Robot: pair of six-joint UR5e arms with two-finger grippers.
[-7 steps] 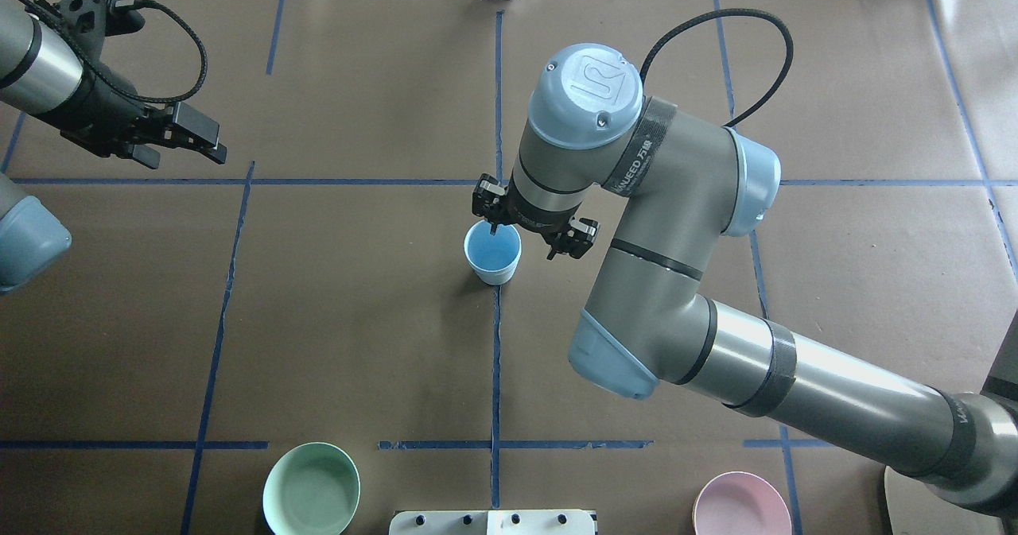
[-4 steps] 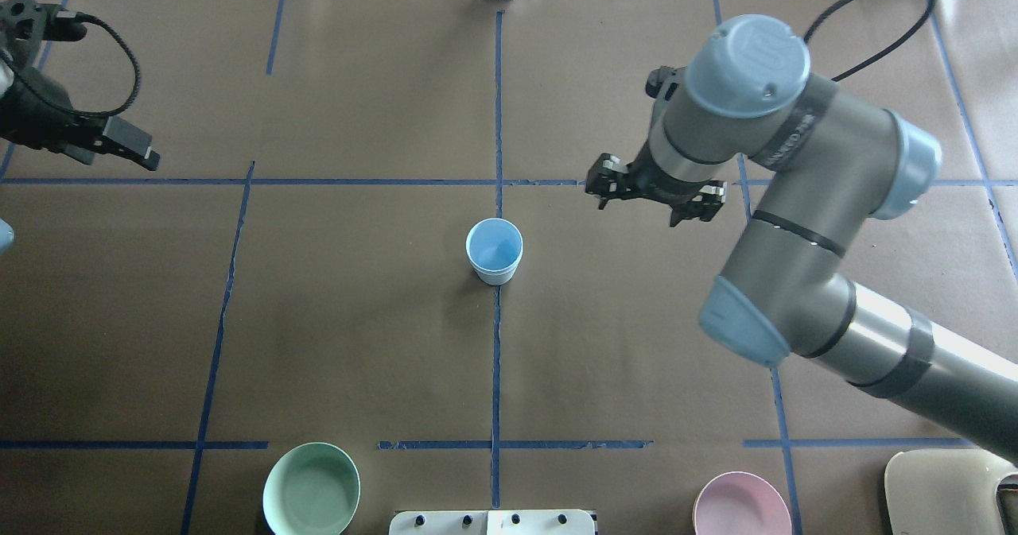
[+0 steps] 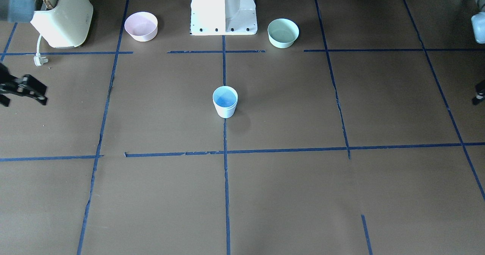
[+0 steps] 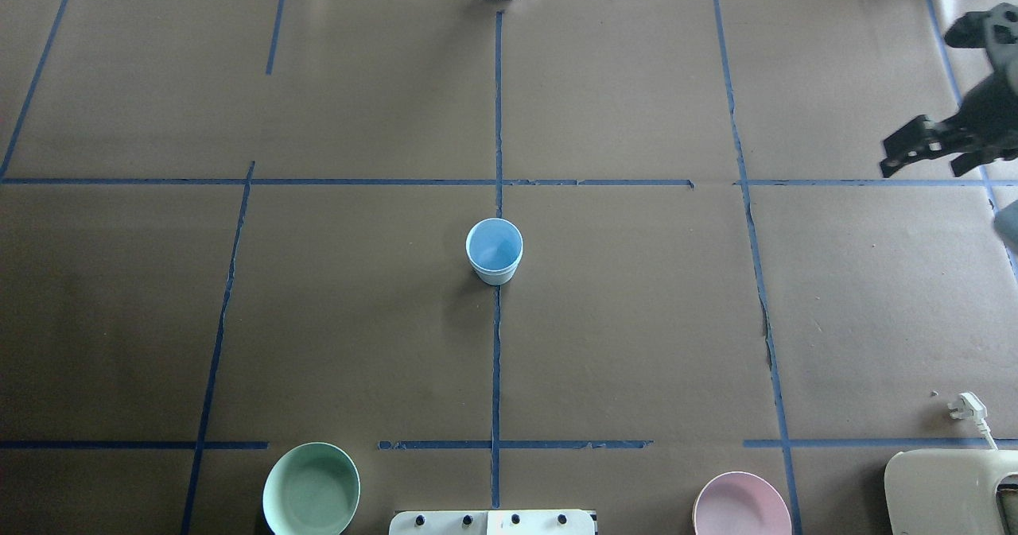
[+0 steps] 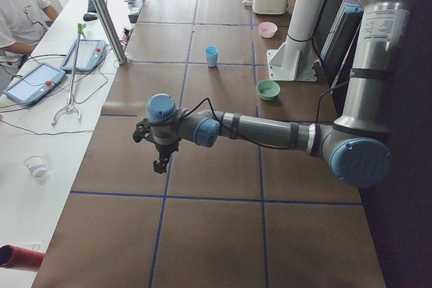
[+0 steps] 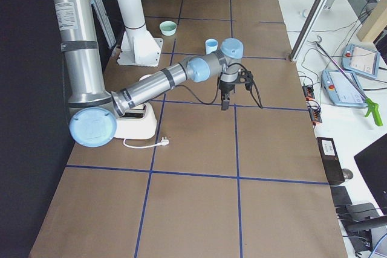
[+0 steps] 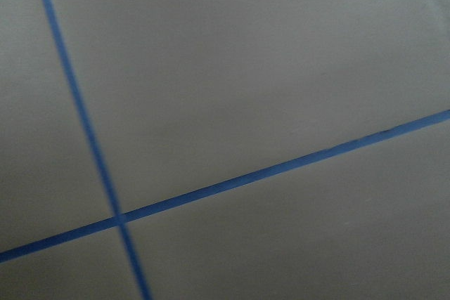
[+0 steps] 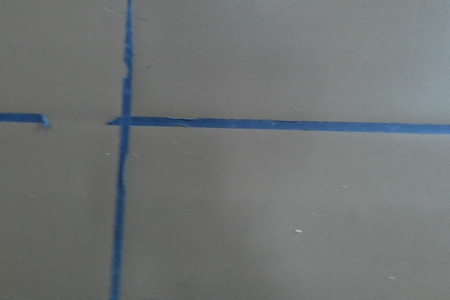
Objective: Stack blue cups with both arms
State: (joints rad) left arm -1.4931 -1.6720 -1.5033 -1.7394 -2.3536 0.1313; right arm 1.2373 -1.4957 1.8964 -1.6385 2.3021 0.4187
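One pale blue cup [image 4: 494,250] stands upright at the table's centre on the blue tape line. It also shows in the front view [image 3: 225,101]. I see a single cup shape and cannot tell whether a second cup is nested in it. My right gripper [image 4: 926,161] is open and empty at the far right edge, well away from the cup, and shows in the front view [image 3: 21,99]. Of my left gripper [image 3: 478,98] only a black tip shows at the front view's edge. It hangs over bare table in the left side view [image 5: 160,163], open and empty.
A mint-green bowl [image 4: 311,489] and a pink bowl [image 4: 741,505] sit at the near edge on either side of the white pedestal [image 4: 491,522]. A cream toaster [image 4: 950,491] with its plug [image 4: 966,406] is at the near right corner.
My right arm has pulled back from over the cup to the right edge. My left arm has left the overhead view on the left. The cup has not moved.
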